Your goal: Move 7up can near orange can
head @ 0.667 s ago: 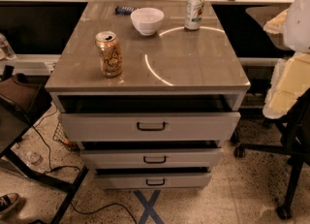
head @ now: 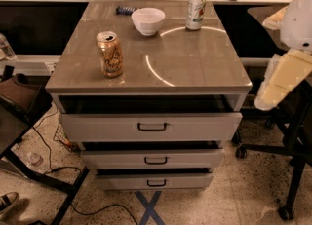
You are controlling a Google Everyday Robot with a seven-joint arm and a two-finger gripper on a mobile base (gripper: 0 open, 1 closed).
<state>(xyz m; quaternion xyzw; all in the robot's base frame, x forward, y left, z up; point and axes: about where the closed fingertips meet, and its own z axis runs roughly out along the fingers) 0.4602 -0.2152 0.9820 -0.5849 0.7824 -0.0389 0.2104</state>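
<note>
Our gripper (head: 285, 75) hangs at the right edge of the scene, off the side of the grey table (head: 195, 68) with three drawers, well apart from both cans. It is fully open and holds nothing. The slim white and green 7up can (head: 195, 11) stands upright at the far right of the tabletop. The orange-gold drink can (head: 110, 54) stands upright nearer us on the left. A round white bowl (head: 148, 20) sits at the far side, between the two cans.
</note>
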